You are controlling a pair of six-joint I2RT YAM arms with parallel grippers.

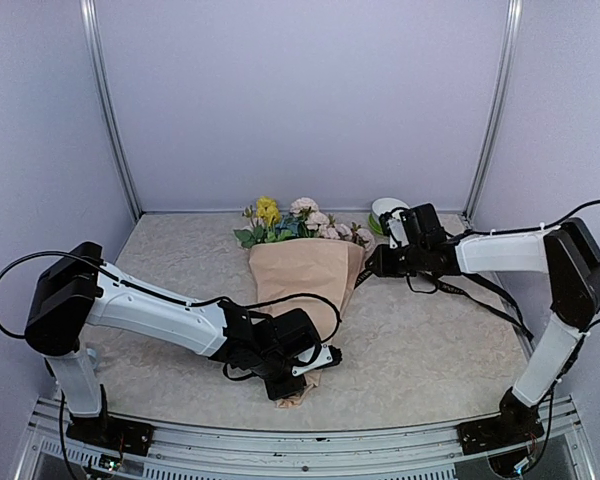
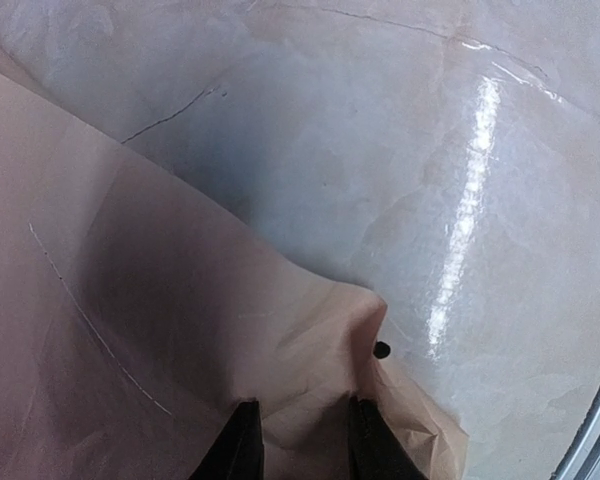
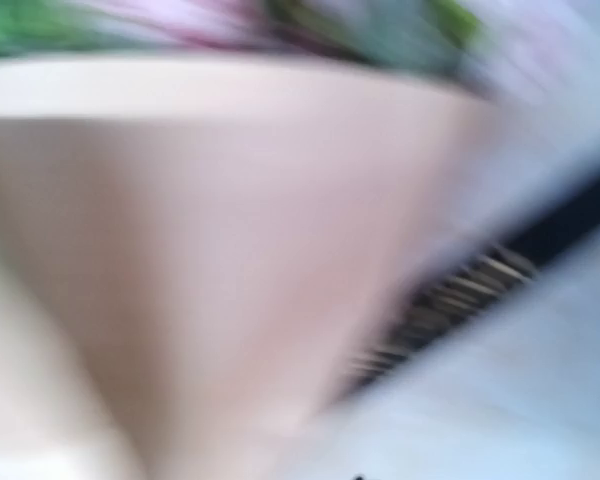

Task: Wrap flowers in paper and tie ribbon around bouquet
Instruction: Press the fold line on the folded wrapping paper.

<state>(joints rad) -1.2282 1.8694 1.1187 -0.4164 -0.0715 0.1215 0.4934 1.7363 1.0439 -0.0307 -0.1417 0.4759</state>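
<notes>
Bouquet [image 1: 302,285]: lying flat at mid-table, blooms toward the far wall, narrow tip toward the near edge.
Flowers [image 1: 298,222]: yellow bloom at far left of the bunch, pale pink roses to its right, green leaves between; all spilling from the wide mouth of the cone.
Paper [image 2: 180,330]: peach-tan, wrapped as a cone around the stems; creased and bunched at the near tip, with one raised fold standing between the left fingertips.
Left gripper [image 1: 310,368]: at the near tip of the cone, low over the table; dark fingers [image 2: 242,450] parted on either side of the paper fold, not yet grasping it.
Right gripper [image 1: 373,262]: at the right edge of the cone, just below the flowers; own camera view blurred, fingers not visible there; clenched or released cannot be told.
Table [image 1: 440,350]: pale, marbled, glossy surface.
White and green object [image 1: 385,212]: far right corner, beyond the right wrist; kind not discernible.
</notes>
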